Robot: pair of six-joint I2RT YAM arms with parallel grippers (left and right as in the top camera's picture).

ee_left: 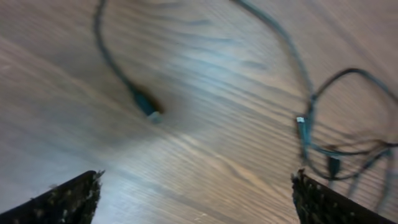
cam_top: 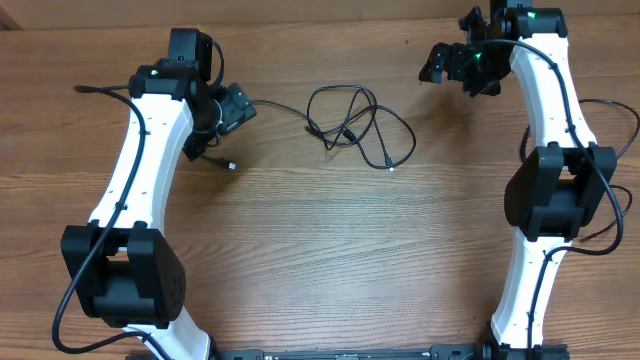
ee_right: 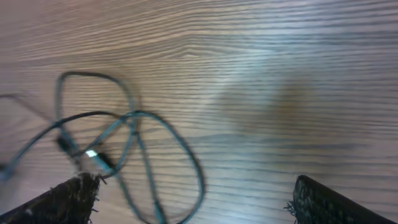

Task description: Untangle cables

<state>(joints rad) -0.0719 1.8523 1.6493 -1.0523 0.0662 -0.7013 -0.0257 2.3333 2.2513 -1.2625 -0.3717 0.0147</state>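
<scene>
Wood-grain brown counter [cam_top: 330, 260] carries everything. Two white-and-black robot arms on it: left arm [cam_top: 140, 160] to the left of the tangle of thin black cables [cam_top: 350, 125], right arm [cam_top: 545, 120] to the right of it.

Left gripper [cam_top: 236, 106] sits just left of the tangle. Jaws spread wide, nothing between them, a cable's plug end on the counter below. Right gripper [cam_top: 440, 65] is up and right of the tangle, well apart from it. Jaws likewise wide and empty.

The tangle lies flat on the counter as a loose knot of overlapping loops. One strand leads out of it leftward toward the left gripper.

Silver-tipped plug [cam_top: 232, 165] lies left of and below the tangle, near the left gripper. Second plug [cam_top: 390, 168] sits at the tangle's lower right edge.
</scene>
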